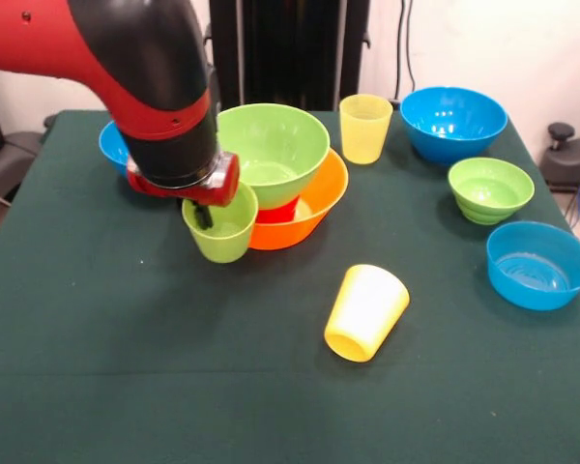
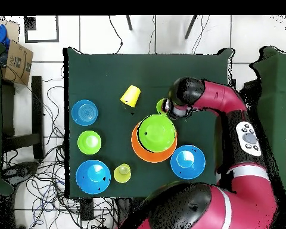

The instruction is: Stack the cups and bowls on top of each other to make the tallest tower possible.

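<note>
The wide orange bowl (image 1: 321, 198) (image 2: 137, 151) stands mid-table. A red cup (image 1: 276, 209) sits in it, and the large lime green bowl (image 1: 274, 143) (image 2: 157, 132) rests on that cup. My gripper (image 1: 202, 217) (image 2: 167, 108) is shut on the rim of the lime green cup (image 1: 224, 235) (image 2: 161, 106), one finger inside, and holds it upright right beside the orange bowl. The bright yellow cup (image 1: 365, 311) (image 2: 131, 96) lies on its side. The pale yellow cup (image 1: 365, 128) (image 2: 122, 173) stands upright.
A medium blue bowl (image 1: 453, 122) (image 2: 93, 176), the small green bowl (image 1: 490, 188) (image 2: 89, 142) and the small shallow blue bowl (image 1: 539, 264) (image 2: 84, 112) stand along one side. The other medium blue bowl (image 1: 111, 145) (image 2: 187, 161) sits partly behind my arm.
</note>
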You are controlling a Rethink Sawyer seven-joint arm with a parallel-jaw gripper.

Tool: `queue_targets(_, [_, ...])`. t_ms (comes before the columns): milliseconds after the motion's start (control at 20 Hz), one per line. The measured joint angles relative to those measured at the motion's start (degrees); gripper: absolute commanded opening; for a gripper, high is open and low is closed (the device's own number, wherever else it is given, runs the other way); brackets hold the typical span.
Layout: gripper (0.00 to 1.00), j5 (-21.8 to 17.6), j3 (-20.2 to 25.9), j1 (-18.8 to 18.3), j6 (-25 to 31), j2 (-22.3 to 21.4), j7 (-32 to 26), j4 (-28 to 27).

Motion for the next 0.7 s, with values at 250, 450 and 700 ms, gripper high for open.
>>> queue_targets(250, [0.00, 0.00, 1.61, 0.42, 1.20, -0.64, 0.00, -0.20])
queue_targets(450, [0.00, -0.01, 2.19, 0.45, 1.20, -0.65, 0.00, -0.20])
queue_targets(700, [0.00, -0.13, 2.95, 0.44, 1.20, -0.65, 0.00, -0.21])
